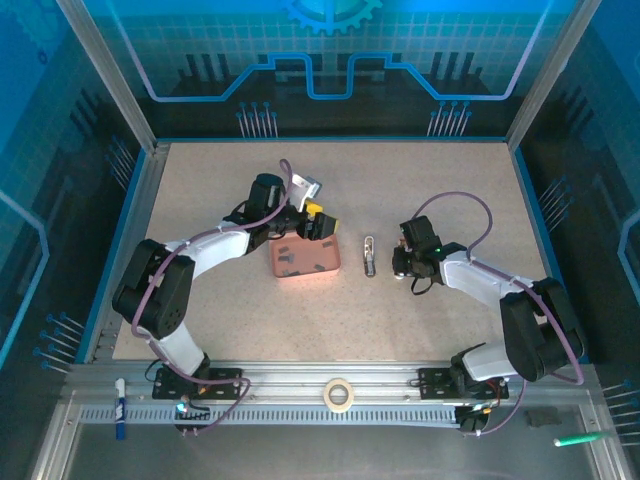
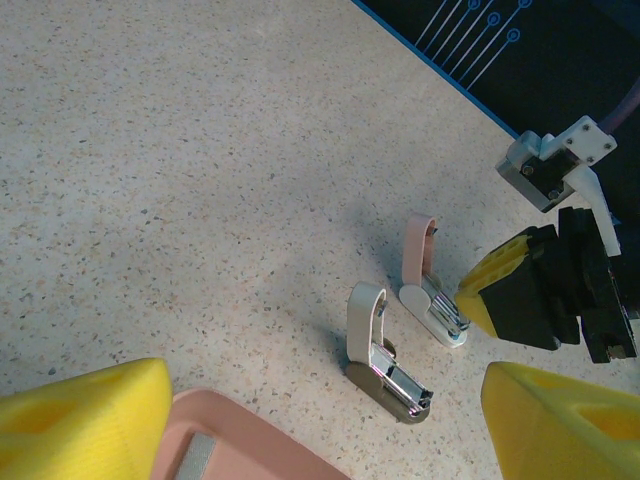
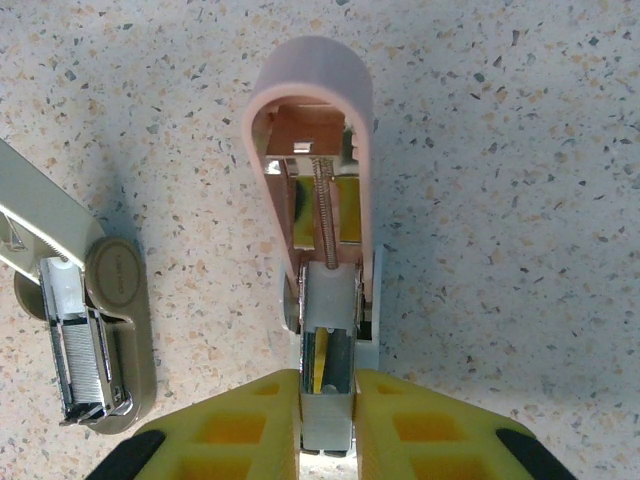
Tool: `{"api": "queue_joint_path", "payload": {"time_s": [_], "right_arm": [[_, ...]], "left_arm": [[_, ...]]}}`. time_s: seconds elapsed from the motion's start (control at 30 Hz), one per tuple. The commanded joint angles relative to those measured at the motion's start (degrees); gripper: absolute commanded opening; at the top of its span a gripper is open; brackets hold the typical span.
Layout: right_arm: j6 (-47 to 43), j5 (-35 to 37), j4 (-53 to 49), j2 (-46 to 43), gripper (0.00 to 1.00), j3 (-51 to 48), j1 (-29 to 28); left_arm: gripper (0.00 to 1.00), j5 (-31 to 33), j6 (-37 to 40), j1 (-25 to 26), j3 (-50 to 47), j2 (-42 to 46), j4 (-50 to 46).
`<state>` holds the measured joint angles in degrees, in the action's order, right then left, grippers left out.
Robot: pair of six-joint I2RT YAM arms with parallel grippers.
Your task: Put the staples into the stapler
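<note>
At centre of table [image 1: 450,180]: right tool [image 3: 328,388] pinched narrow on base of open stapler [image 3: 318,200]. Left tool [image 1: 318,223] spread wide, empty, above pink tray [image 1: 305,277] holding staples [image 1: 290,258] (tiny dark strips). Descend straight, pinch one strip by long sides, keep level.

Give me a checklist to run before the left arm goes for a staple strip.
1. Is the right gripper clamped on the base of the pink stapler: ok.
2. Is the pink stapler's lid swung open, with the channel exposed: ok.
3. Is the left gripper open and empty: ok.
4. Is the left gripper at the far edge of the pink tray: ok.
5. Is there a strip to pick in the tray: cannot tell; a grey strip there may be one.
6. Is the olive stapler apart from the pink one: ok.
</note>
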<state>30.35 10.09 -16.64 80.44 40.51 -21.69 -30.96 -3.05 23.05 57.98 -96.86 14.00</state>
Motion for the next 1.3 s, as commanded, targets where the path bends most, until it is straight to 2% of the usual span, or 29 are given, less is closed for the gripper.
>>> {"api": "queue_joint_path", "payload": {"time_s": [0.0,0.73,1.27], "right_arm": [[-0.8,0.6,-0.1,0.8,0.21,0.5,0.7],[-0.8,0.2,-0.3,-2.9,0.22,0.3,0.2],[-0.6,-0.8,0.8,0.2,0.22,0.2,-0.1]], "left_arm": [[0.82,-1.5,-0.4,0.3,0.9,-0.7,-0.2],[0.82,-1.5,-0.5,0.3,1.1,-0.7,-0.3],[0.82,-1.6,-0.8,0.3,1.3,-0.7,-0.2]]}}
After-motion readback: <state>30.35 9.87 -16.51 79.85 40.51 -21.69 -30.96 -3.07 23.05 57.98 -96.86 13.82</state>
